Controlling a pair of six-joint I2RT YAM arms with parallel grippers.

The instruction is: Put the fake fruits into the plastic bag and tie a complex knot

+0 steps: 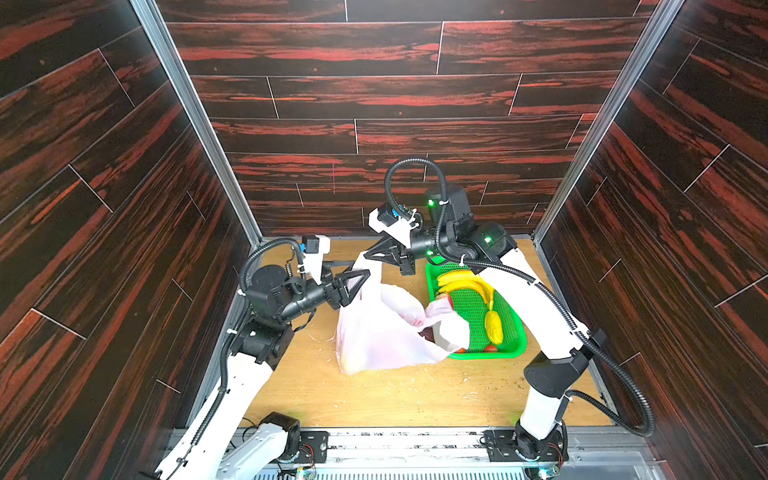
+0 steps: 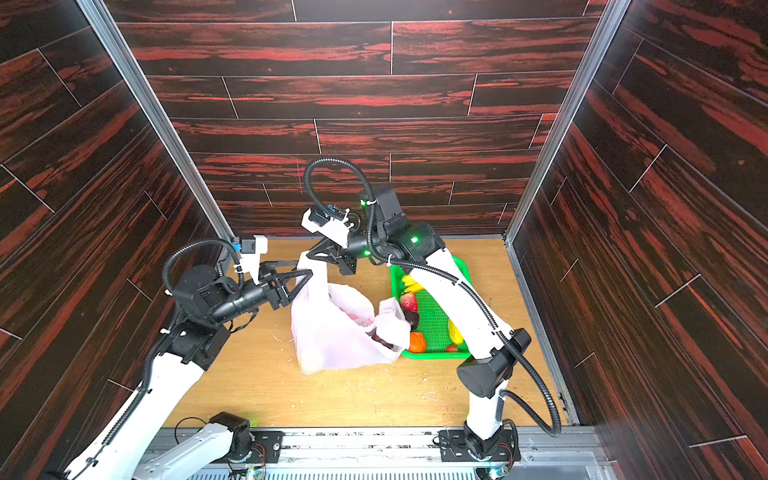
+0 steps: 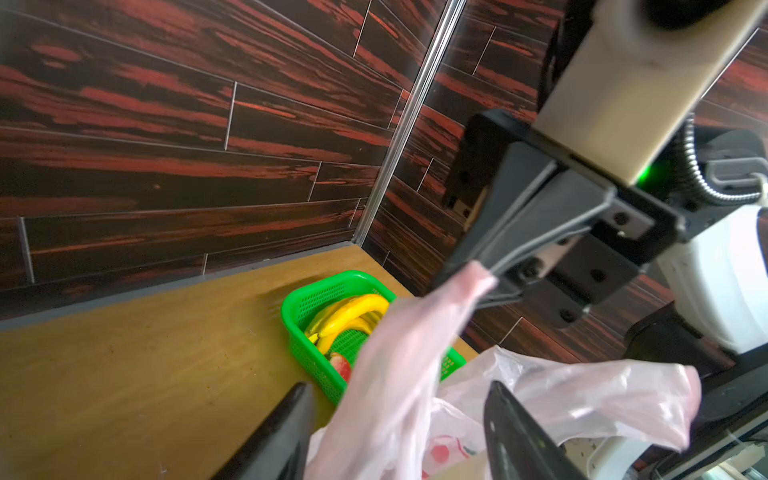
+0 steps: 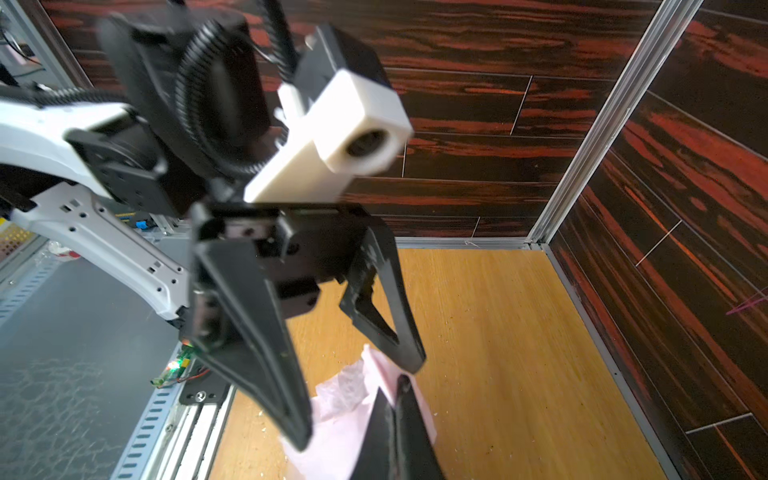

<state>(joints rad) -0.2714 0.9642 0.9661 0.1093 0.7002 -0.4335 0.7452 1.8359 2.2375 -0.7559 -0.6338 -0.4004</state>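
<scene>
— Pincers?
— I'm clenching my right pincer [image 1: 364, 256] on one strip [image 3: 415, 332] of the plastic bag [image 1: 374, 336]; my left pincer [image 4: 355, 403] is gaping.
— Fruits?
— One banana bunch [image 1: 465, 282] and one lemon [image 1: 493, 326] are lying in the basket [image 1: 518, 330] beside it on the bench [image 1: 374, 399].

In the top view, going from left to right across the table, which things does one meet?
The left claw → plastic bag → green basket. The right claw is left out: it hangs over the bag's raised handle.

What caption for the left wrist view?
Right hand pinches a handle of the thin translucent pinkish plastic bag, open left hand astride it, green mesh basket of yellow toy bananas behind.
</scene>
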